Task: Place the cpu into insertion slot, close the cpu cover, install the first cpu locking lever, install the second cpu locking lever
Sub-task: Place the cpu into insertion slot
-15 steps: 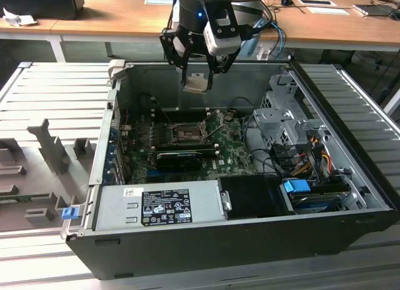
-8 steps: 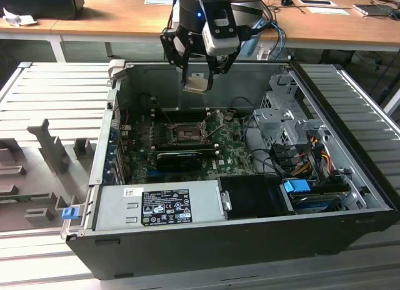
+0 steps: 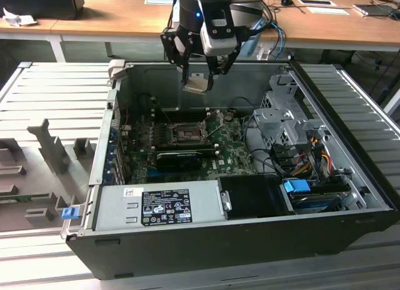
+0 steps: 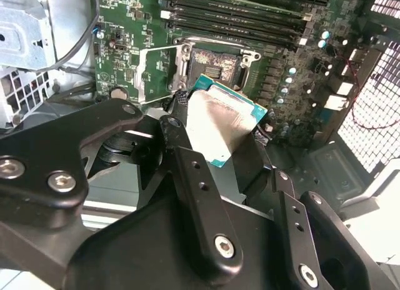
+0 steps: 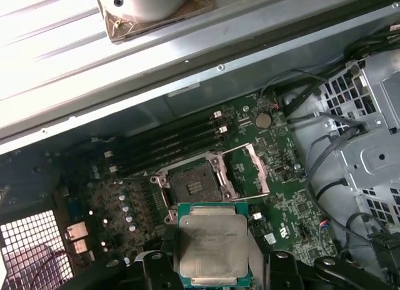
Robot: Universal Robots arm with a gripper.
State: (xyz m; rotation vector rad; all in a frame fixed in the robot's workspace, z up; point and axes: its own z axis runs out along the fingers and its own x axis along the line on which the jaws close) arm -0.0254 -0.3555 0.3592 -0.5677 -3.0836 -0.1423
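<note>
So the cpu (image 5: pixel 212 246) is up in the air, pinched at its edges by the hand (image 3: pixel 197 75), which is clamped onto it right above the open computer case (image 3: pixel 250 240). It's square, so no real long side. In the exterior view it hangs tilted, and in both wrist views the flat metal top faces the camera. Looks-wise: pale silver-beige lid, a bit smudgy, with a thin teal-green rim around it. Just one chip. Below it there's one insertion slot (image 5: pixel 192 187), bare and black in its silver frame, with one cpu cover (image 5: pixel 247 171) flipped open beside it. I count four long black memory slots (image 5: pixel 169 140) next to the socket and one coin battery (image 5: pixel 263 120). The case sits on a ribbed grey surface (image 3: pixel 50 96).
</note>
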